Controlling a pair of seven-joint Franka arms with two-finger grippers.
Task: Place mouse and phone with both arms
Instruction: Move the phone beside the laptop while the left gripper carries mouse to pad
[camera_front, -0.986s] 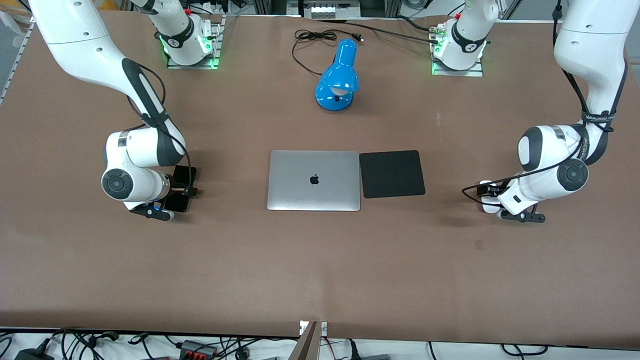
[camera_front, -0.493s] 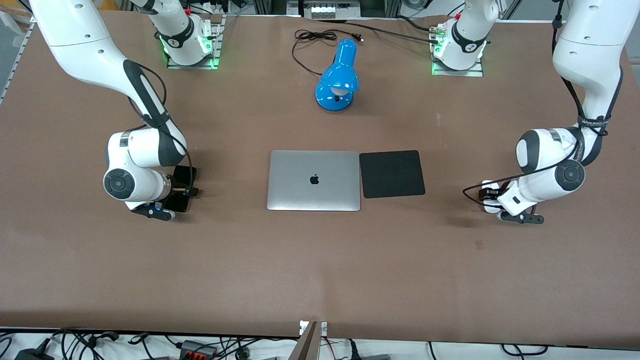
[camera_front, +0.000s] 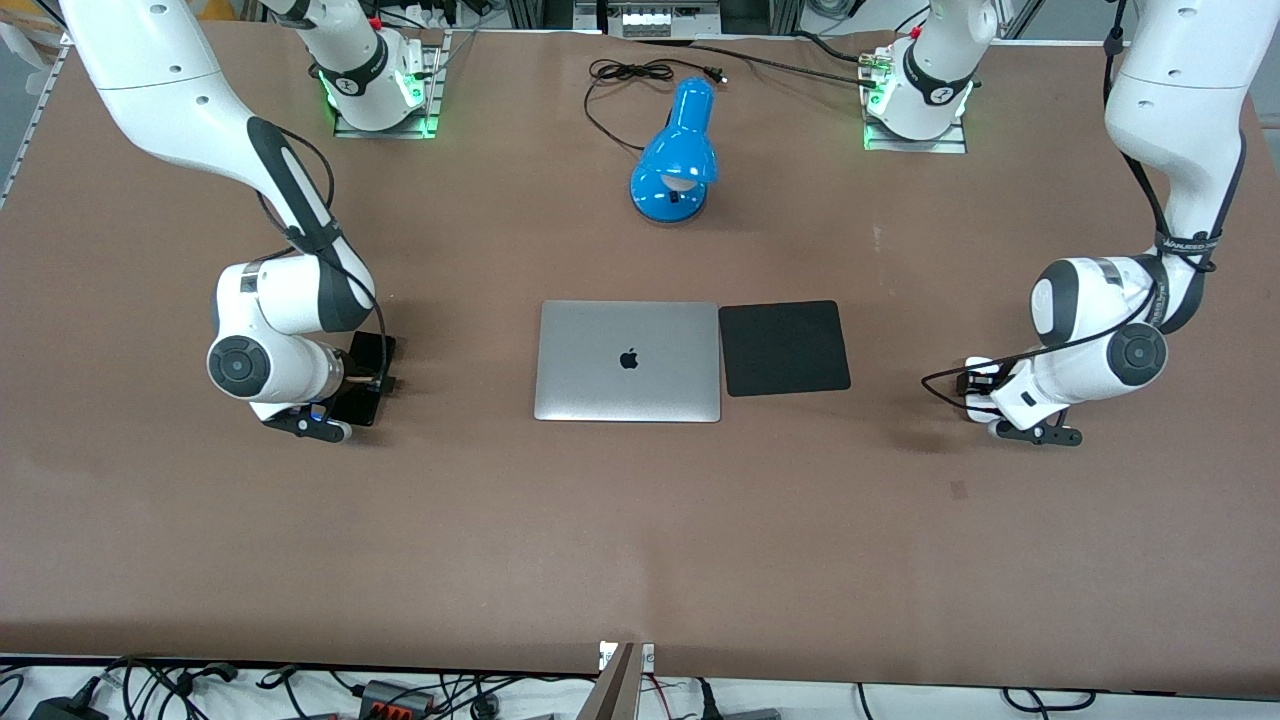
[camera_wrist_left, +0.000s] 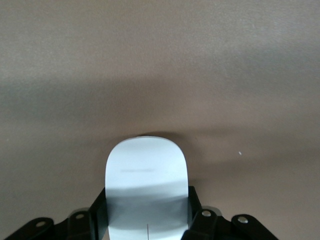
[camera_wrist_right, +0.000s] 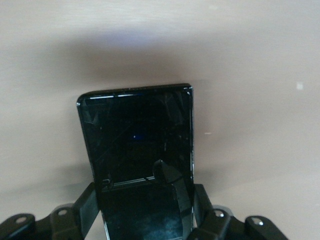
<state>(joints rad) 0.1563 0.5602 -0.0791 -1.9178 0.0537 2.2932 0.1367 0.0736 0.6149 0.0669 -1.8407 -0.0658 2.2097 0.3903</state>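
Brown table (camera_front: 640, 520) is lying under me; my left gripper (camera_wrist_left: 147, 220) is squeezing the mouse (camera_wrist_left: 146, 185), my right gripper (camera_wrist_right: 145, 215) is squeezing the phone (camera_wrist_right: 137, 135).

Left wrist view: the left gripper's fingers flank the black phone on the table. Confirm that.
Not right. In the left wrist view the left gripper has its fingers on either side of the white mouse, not the phone. The phone lies at the right gripper, as the right wrist view shows.
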